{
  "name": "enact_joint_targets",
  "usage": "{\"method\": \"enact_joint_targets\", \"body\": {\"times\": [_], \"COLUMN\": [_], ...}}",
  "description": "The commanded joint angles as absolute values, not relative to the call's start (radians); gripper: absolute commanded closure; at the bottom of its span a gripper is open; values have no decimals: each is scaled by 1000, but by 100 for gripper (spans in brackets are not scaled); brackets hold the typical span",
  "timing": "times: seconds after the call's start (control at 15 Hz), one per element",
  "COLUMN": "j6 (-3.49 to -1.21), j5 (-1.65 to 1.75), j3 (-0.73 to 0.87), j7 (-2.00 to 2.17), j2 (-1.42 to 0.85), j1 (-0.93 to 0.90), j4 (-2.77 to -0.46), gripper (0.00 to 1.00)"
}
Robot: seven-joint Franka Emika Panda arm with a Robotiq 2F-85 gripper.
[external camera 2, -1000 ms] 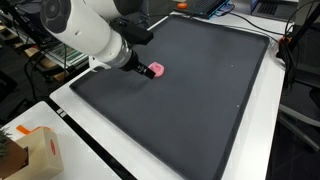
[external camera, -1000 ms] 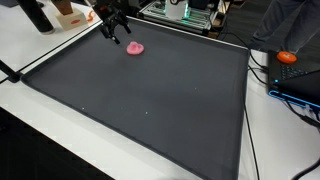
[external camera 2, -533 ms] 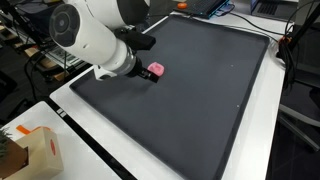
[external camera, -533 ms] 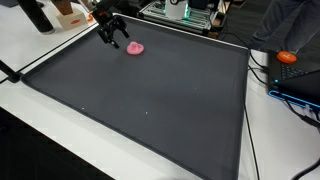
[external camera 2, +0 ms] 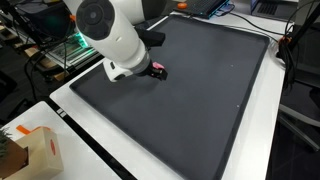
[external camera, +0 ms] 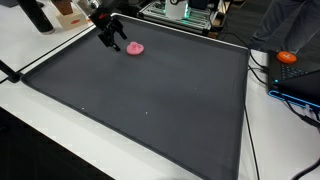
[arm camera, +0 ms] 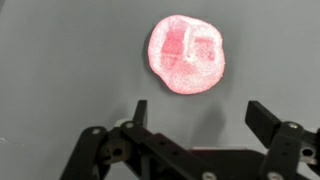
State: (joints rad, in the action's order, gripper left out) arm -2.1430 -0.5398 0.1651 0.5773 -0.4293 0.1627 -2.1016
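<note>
Big dark mat (external camera: pixel 150 100) covers most of the white table (external camera: pixel 40 45). A little pink lump (external camera: pixel 134 47) sits on the mat, near one edge.

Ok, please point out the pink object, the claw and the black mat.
pink object (arm camera: pixel 186 55), wrist view, its middle
claw (arm camera: pixel 200 113), wrist view, midway between fingertips
black mat (external camera: pixel 150 110), in an exterior view, bare centre

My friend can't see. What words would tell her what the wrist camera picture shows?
A pink round thing with two squarish marks on top lies on a dark grey mat. Lower in the picture the black gripper is open and empty, its two fingers not touching the pink thing.
</note>
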Motion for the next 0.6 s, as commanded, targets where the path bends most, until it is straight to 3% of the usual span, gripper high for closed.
{"method": "enact_joint_targets", "body": {"times": [0.0, 0.53], "j6": [-2111, -2059], "j5": [-402, -218], "j3": [173, 135], "j7": [584, 451], "j2": [-466, -484], "j1": [121, 59], "j4": [-2040, -1975], "gripper": [0, 0]}}
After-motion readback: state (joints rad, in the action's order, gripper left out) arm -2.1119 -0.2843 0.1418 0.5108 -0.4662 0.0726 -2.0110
